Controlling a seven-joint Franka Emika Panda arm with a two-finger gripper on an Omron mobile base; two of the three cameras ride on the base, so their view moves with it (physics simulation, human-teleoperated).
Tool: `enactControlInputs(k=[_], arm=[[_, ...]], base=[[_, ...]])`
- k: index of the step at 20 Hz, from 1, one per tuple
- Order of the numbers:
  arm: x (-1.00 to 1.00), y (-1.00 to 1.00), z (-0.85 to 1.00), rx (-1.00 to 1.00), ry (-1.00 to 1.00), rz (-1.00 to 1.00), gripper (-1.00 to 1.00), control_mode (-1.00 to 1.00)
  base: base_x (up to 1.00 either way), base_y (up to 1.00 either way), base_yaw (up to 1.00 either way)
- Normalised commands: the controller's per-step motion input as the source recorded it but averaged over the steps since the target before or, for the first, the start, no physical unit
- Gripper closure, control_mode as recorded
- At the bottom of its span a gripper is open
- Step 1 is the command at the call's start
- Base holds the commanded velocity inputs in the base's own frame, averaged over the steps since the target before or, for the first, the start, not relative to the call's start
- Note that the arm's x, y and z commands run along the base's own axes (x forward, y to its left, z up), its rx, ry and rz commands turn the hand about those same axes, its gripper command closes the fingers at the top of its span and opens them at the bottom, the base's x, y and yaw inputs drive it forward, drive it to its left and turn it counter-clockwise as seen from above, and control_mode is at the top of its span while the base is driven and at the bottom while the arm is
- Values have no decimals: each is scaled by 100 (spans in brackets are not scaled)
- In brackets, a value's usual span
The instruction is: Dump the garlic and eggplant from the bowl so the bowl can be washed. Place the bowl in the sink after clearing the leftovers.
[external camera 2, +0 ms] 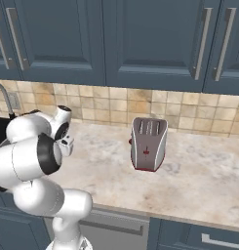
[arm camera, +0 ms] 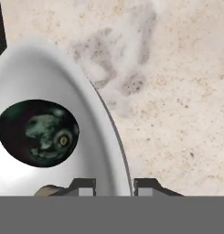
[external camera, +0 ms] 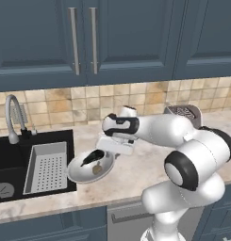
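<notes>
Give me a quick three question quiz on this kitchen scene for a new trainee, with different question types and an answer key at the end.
1. True or false: the bowl is already lying in the sink.
2. Multiple choice: what is inside the bowl right now? A) nothing B) the eggplant and the garlic C) a sponge
3. Fill in the blank: in the hand view, the fingertips of the hand stand one on each side of the bowl's ____.

Key
1. False. The bowl is beside the sink, its edge reaching over the sink's right side.
2. B. Both leftovers are in the bowl.
3. Rim. Whether the fingers are clamped on it cannot be told.
</notes>
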Motion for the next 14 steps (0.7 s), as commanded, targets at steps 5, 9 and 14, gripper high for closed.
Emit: enactControlInputs(k=[5,9,14], arm=[[17,100,28,-2,0,-6,100,-100],[14,66,6,-7,0,-5,100,-100],[3,37,0,-4,0,1,100,-100]], base=[[0,0,0],[0,0,0],[0,0,0]])
